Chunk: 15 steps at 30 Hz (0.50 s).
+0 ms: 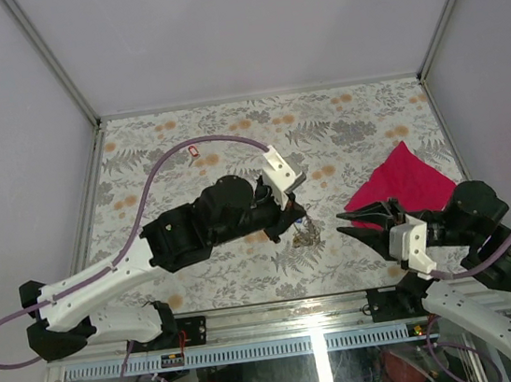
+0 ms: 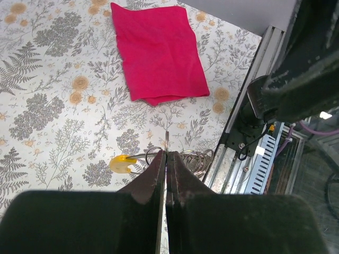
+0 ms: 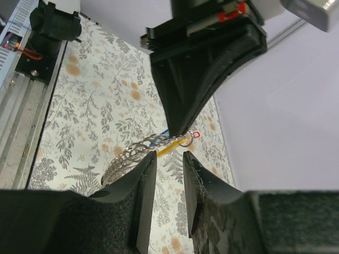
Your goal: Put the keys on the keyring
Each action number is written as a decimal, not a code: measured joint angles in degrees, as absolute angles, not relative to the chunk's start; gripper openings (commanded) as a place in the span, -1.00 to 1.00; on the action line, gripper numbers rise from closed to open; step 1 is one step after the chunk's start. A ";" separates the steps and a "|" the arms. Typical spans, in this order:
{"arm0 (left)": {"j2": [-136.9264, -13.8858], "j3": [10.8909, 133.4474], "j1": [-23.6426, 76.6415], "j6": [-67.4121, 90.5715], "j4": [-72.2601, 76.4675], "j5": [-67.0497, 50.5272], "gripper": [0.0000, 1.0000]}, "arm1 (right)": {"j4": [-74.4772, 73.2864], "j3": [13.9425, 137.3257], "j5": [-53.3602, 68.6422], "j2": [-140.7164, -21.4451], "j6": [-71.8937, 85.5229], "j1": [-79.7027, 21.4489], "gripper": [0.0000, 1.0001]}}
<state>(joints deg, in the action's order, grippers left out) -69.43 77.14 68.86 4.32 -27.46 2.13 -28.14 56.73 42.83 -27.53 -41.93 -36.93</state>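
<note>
My left gripper [image 1: 294, 216] is shut on the keyring [image 2: 167, 138], pinching the thin silvery loop edge-on well above the table. Its coiled chain [image 3: 135, 152] hangs to one side. A yellow-headed key [image 2: 122, 163] hangs on the small ring beside the left fingertips [image 2: 158, 165]. In the right wrist view the yellow key [image 3: 164, 149] and a blue piece show just under the left gripper [image 3: 180, 128]. My right gripper [image 3: 169, 155] stands open a short way right of the keyring, with nothing between its fingers. A red-headed key [image 1: 195, 150] lies alone on the far left of the table.
A magenta cloth [image 1: 402, 182] lies on the floral table top at the right, beside my right arm. The metal rail [image 2: 249, 153] of the table's near edge runs close to the keyring. Grey walls enclose the table on three sides.
</note>
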 measured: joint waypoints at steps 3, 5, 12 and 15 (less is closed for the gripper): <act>-69.45 77.14 66.96 5.23 -27.46 0.82 -1.00 | -30.48 57.67 41.23 -28.77 -45.08 -40.18 -0.32; -69.47 77.14 66.13 5.67 -27.49 0.05 -1.00 | -32.95 59.22 39.09 -30.76 -48.36 -43.83 -0.32; -69.69 77.14 65.17 6.79 -27.51 -1.54 -1.00 | -38.70 62.92 28.62 -37.52 -59.88 -55.44 -0.32; -69.84 77.14 65.06 7.09 -27.53 -1.96 -1.00 | -39.79 63.18 23.64 -39.79 -64.77 -59.13 -0.32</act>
